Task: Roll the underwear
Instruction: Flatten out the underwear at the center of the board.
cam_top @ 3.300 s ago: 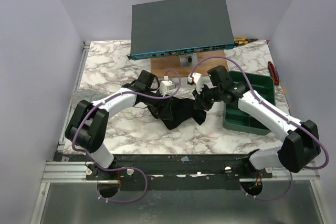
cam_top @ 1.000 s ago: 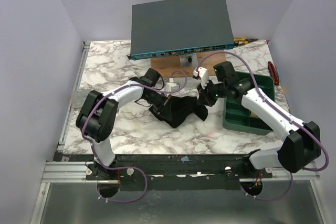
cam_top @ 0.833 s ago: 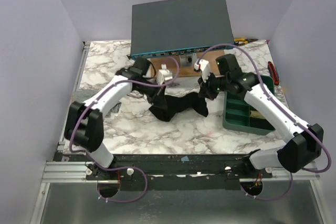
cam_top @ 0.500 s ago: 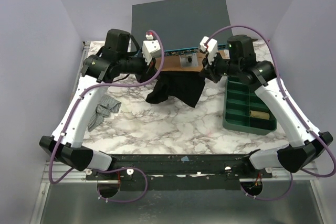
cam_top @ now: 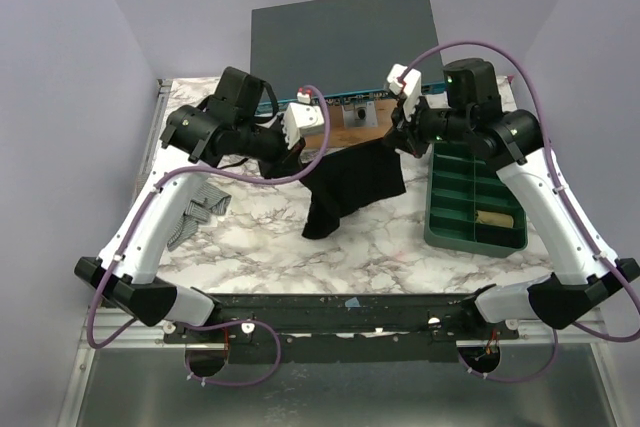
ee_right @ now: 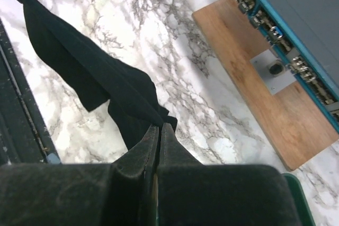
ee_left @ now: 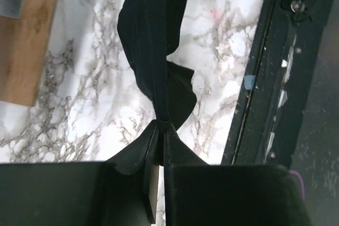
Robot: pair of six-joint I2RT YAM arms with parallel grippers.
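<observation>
Nearest, a black rail (cam_top: 340,299) along the edge of a white marbled table (cam_top: 400,247). On the left of it, a crumpled striped cloth (cam_top: 195,212); on the right, a green tray (cam_top: 476,244) with compartments. Farther back, a wooden board (cam_top: 340,137) with a flat grey box (cam_top: 345,42) above it, and lilac walls (cam_top: 60,67) around.

Both arms high, bent inward over the table. Left gripper (ee_left: 161,128) clamped on one end of the black underwear (cam_top: 350,187), right gripper (ee_right: 159,128) clamped on the other. Cloth stretched between them in the air, lower corner hanging toward the table, contact unclear.
</observation>
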